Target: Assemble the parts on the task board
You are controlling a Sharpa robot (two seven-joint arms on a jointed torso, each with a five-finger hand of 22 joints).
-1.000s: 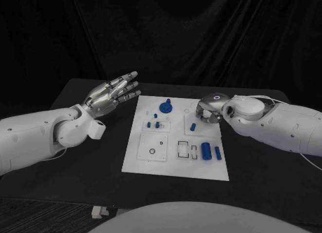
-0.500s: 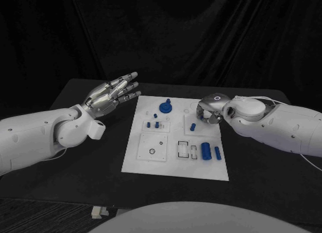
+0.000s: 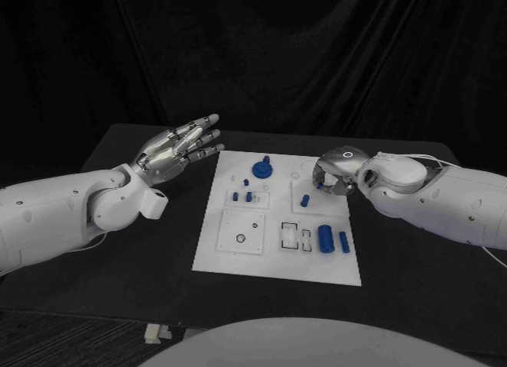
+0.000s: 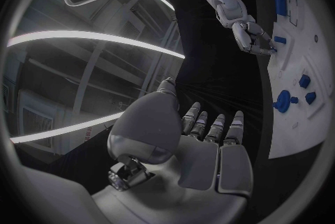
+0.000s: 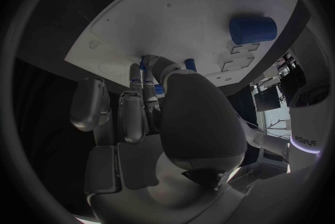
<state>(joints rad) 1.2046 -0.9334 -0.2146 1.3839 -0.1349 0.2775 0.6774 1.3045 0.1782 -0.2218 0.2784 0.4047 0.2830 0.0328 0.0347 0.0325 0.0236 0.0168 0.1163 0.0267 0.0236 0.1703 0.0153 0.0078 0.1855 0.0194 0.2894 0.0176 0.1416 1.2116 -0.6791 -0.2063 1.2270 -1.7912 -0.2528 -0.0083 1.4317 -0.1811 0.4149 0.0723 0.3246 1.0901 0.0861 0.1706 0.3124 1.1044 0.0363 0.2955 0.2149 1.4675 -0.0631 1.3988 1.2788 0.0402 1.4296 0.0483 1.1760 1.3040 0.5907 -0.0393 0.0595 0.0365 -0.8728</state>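
The white task board (image 3: 225, 256) lies in the middle of the black table. On it are a round blue part with a knob (image 3: 260, 168), small blue pegs (image 3: 241, 196), one peg (image 3: 305, 200) and two blue cylinders (image 3: 332, 238). My right hand (image 3: 337, 171) hovers over the board's far right area with its fingers curled down. In the right wrist view, that hand (image 5: 153, 123) pinches a small blue part (image 5: 158, 89) between thumb and fingers, just above the board (image 5: 181, 17). My left hand (image 3: 180, 147) is raised beside the board's far left corner, fingers spread and holding nothing.
Two empty rectangular slots (image 3: 288, 234) and a square plate with a hole (image 3: 242, 230) sit on the board's near half. Bare black table surrounds the board on every side. A dark curtain hangs behind the table.
My right hand has barely moved and is still at the peg. My left hand has barely moved.
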